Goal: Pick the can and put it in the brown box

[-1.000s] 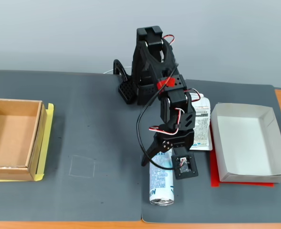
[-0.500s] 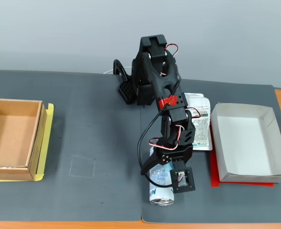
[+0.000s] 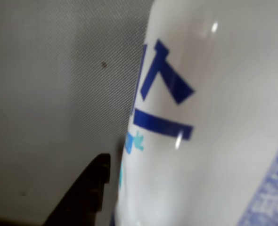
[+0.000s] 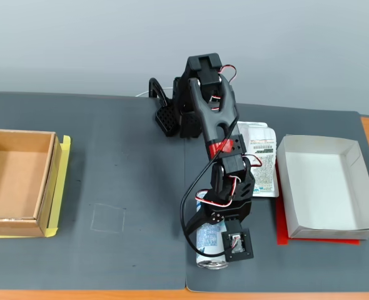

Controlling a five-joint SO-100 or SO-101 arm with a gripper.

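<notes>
Since a second ago our arm has reached lower over the can (image 4: 208, 245), lying low center on the bench (image 4: 128, 187): white, blue lettering, silver end. Fingers (image 4: 211, 240) straddle it; grip unclear. Brown box (image 4: 15, 181) sits far left.

Arm: reached farther forward and lower since earlier; gripper (image 4: 211, 240) now down over the lying can (image 4: 207, 245), covering more of it than before.
</notes>
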